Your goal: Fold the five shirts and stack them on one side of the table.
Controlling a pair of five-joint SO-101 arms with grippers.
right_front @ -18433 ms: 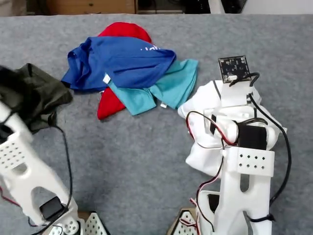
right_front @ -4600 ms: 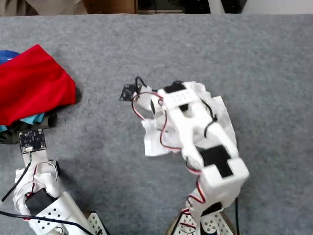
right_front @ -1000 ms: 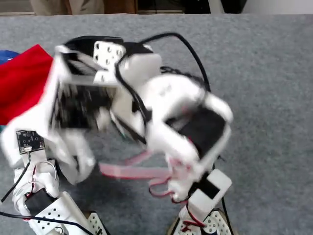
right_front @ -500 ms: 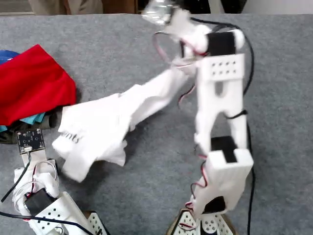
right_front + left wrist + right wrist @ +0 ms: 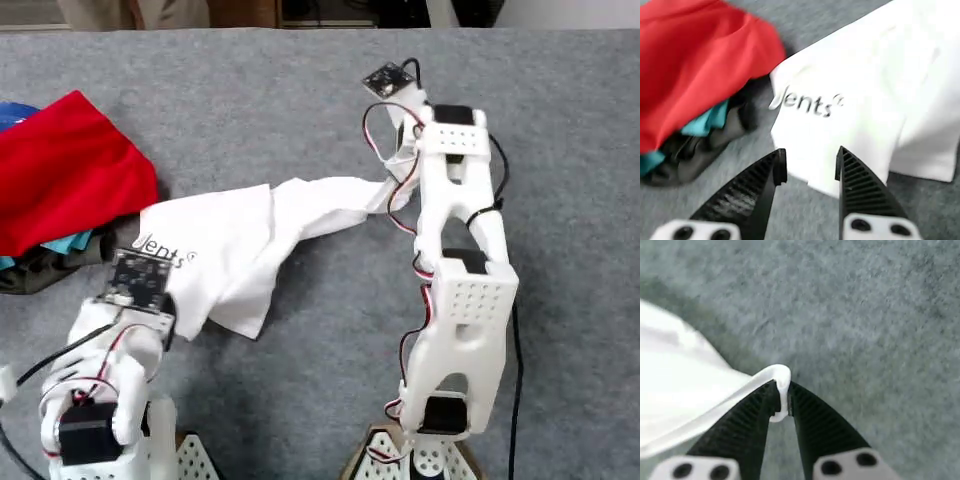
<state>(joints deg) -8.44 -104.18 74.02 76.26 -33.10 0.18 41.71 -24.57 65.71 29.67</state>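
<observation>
The white shirt [image 5: 230, 250] looks light and limp (apt to bunch), probably best held by hems or corners. The right gripper [image 5: 781, 407] pinches 1 narrow edge; the left gripper [image 5: 807, 162] hangs spread above the printed end. The shirt lies on the table [image 5: 560, 120], long axis running from the right gripper toward the red shirt [image 5: 70, 185], wide end nearest it.

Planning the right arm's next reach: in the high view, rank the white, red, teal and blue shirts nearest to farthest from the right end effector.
1. The white shirt, pinched in the right end effector.
2. The red shirt, atop the left pile.
3. The teal shirt, under the red.
4. The blue shirt, at the left edge.
</observation>
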